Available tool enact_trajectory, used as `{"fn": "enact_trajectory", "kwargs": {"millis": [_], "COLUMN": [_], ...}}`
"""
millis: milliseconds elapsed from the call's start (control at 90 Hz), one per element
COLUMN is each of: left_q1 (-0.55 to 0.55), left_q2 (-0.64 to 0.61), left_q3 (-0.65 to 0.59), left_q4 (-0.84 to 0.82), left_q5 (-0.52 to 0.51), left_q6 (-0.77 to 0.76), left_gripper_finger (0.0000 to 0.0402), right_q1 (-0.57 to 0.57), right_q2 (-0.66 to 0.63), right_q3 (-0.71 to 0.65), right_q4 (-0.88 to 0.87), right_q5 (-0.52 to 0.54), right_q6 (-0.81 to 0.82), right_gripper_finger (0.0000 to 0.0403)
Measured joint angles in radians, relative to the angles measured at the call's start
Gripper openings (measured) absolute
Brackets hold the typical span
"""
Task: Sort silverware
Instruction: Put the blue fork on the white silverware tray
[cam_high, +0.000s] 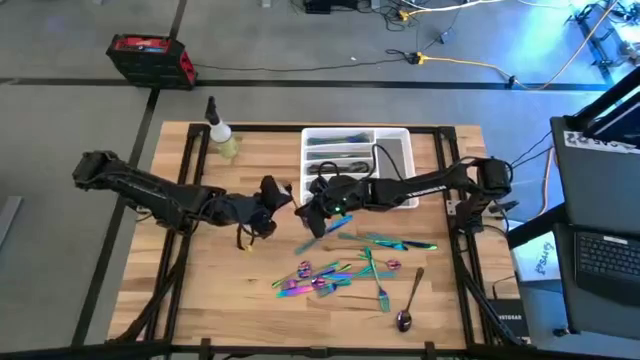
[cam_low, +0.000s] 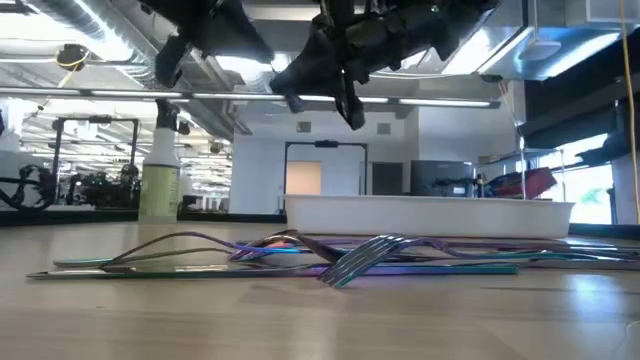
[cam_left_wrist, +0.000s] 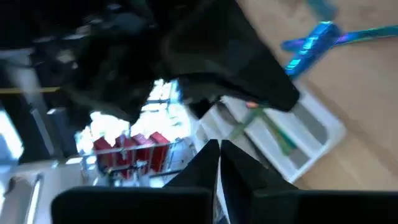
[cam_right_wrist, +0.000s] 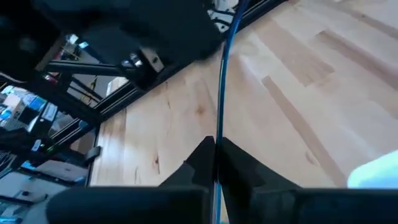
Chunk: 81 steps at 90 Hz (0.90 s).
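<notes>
Low view: both dark arms cut off by the top edge, only undersides show, so which gripper is which can't be told there. Left wrist view is mostly smear; a big dark blur fills the upper part and hides part of the white compartmented plastic tray (cam_left_wrist: 298, 134). Iridescent blue-teal utensil (cam_left_wrist: 311, 46) there is blurred, type can't tell, far end runs off the edge. Right wrist view: slim blue utensil (cam_right_wrist: 222, 81) pinched in the right gripper (cam_right_wrist: 216, 152); its top end runs off the top edge, so fork/knife/spoon unknown. High view: pieces inside the tray too small to sort by kind.
</notes>
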Motion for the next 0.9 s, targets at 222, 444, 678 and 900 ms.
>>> {"fn": "enact_trajectory", "kwargs": {"millis": [222,444,678,900], "left_q1": [-0.030,-0.088,-0.057,0.039], "left_q2": [-0.017,-0.067,-0.148,-0.082], "left_q3": [0.001,0.001,0.001,-0.002], "left_q4": [0.308,0.511,0.305,0.135], "left_q5": [-0.197,-0.336,-0.310,0.028], "left_q6": [0.046,0.075,-0.724,-1.248], "left_gripper_finger": [0.0001,0.0001,0.0000,0.0039], "right_q1": [-0.041,-0.102,-0.126,-0.062], "right_q2": [-0.010,-0.031,-0.088,-0.076], "right_q3": [0.000,0.000,-0.047,-0.224], "right_q4": [0.005,0.020,0.326,0.786], "right_q5": [0.012,0.038,0.172,0.329], "right_q6": [-0.004,-0.015,-0.038,-0.050], "right_gripper_finger": [0.0000,0.0000,0.0000,0.0000]}}
